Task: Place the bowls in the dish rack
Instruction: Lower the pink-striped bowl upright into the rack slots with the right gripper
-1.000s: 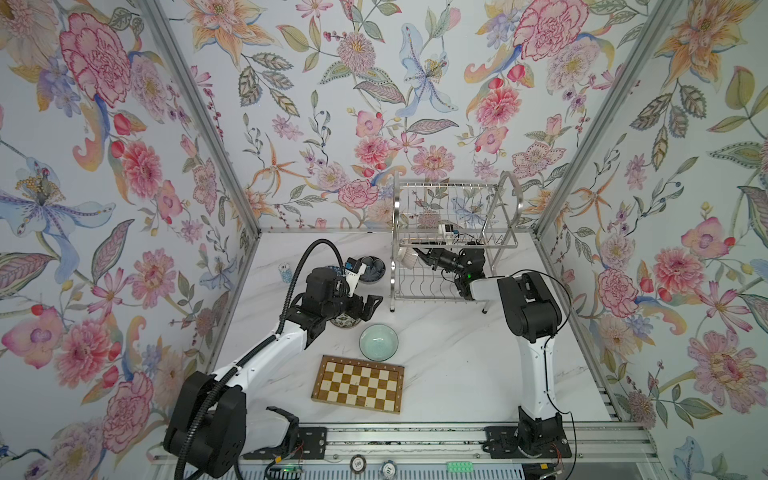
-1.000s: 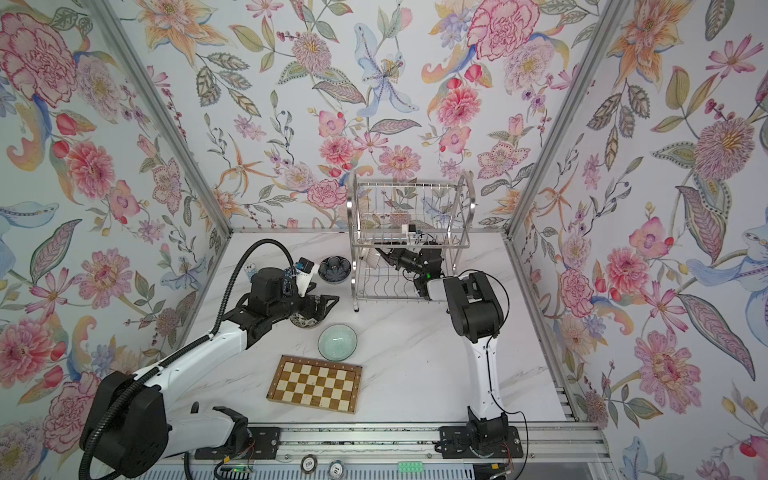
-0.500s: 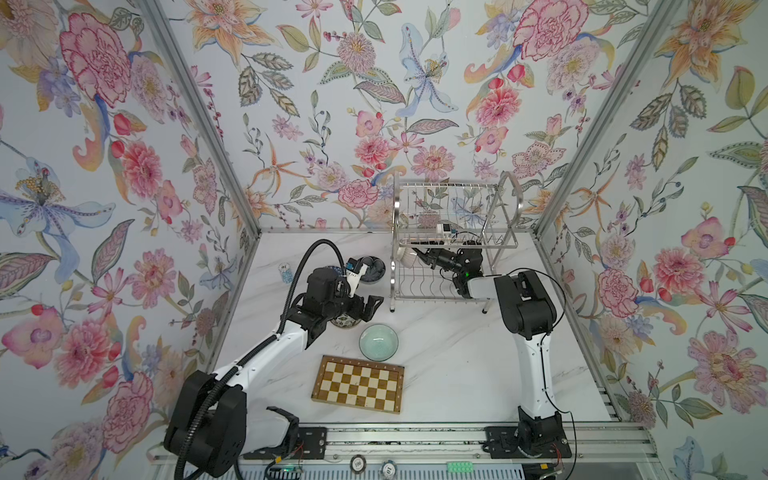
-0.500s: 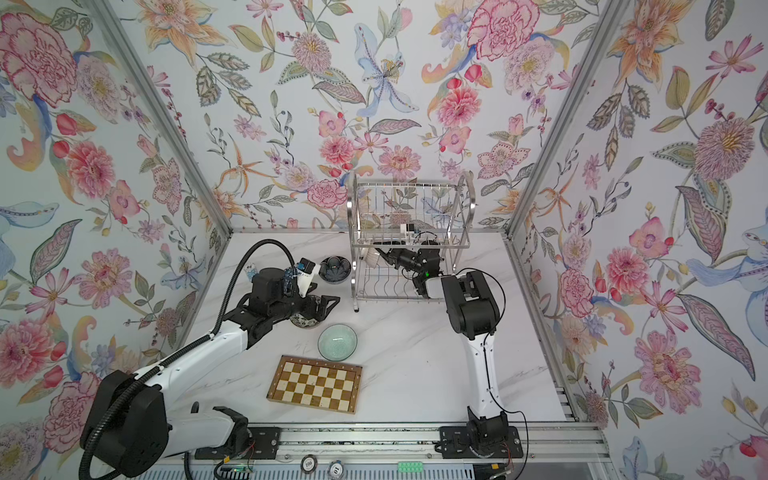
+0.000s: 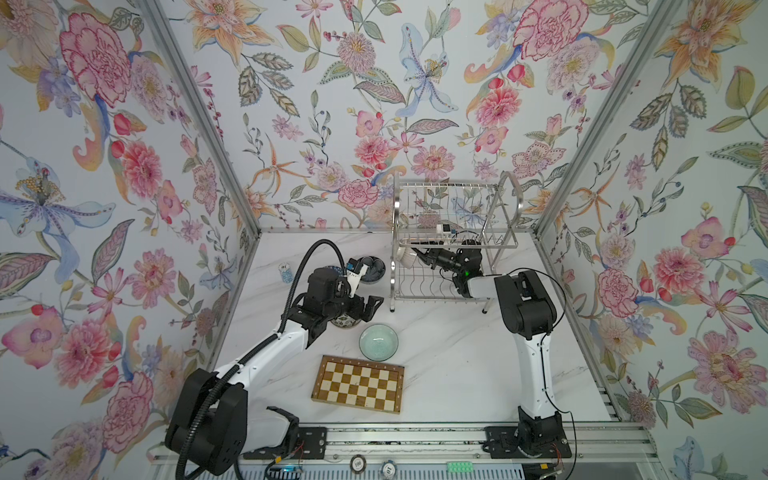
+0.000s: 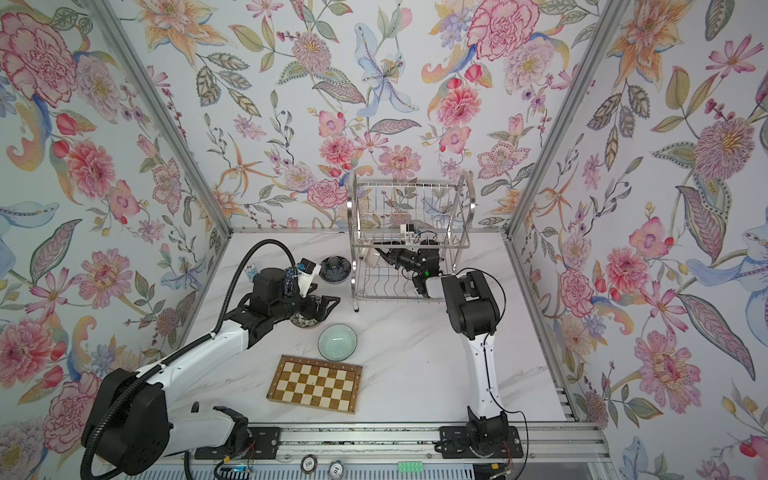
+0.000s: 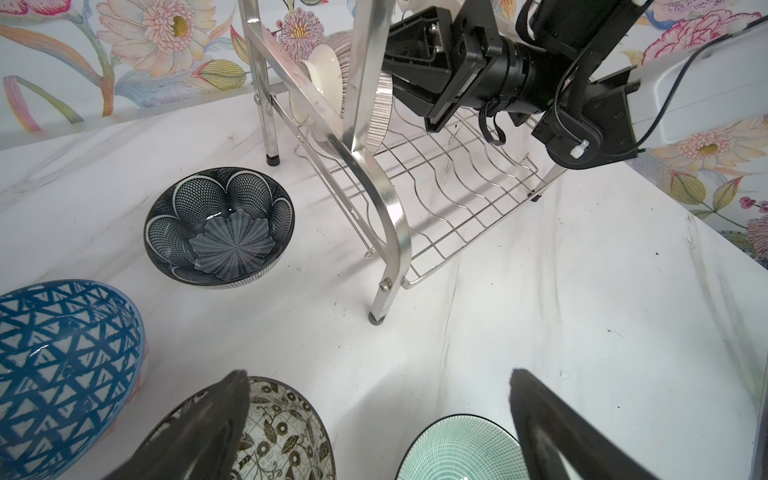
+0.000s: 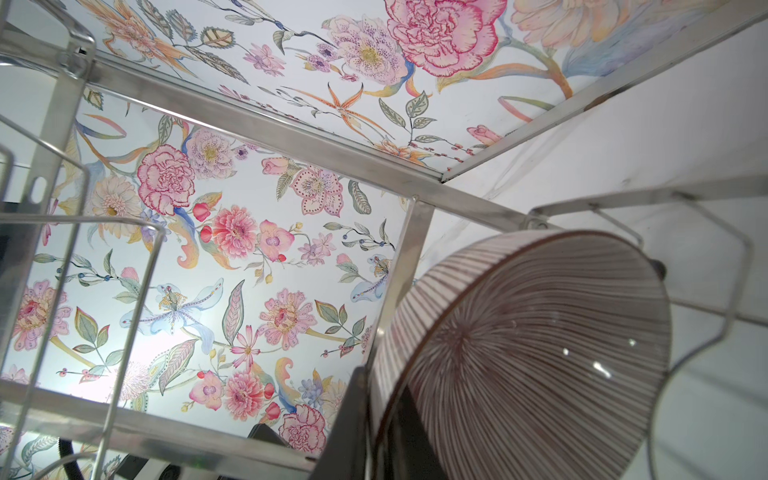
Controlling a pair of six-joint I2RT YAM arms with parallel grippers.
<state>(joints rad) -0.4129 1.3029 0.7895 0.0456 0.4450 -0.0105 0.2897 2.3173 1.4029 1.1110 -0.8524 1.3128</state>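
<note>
Top views: the dish rack stands at 12 to 1 o'clock on the counter. The right pincer reaches into the lower tier and pinches the rim of the pink radial-lined bowl, one finger inside and one outside. The bowl is tipped on edge at the rack's 9 o'clock end, just inside the arched side frame. Whether it rests on the wavy wires cannot be told.

The left pincer is spread wide and holds nothing. It hangs over the black-and-white floral bowl, which lies at 10 o'clock of the pale green bowl near the counter's middle. The dark navy petal bowl sits at 9 o'clock of the rack, and the blue lattice bowl lies beside it. All four stand upright on the counter. The checkered board lies at 6 o'clock of the pale green bowl.
</note>
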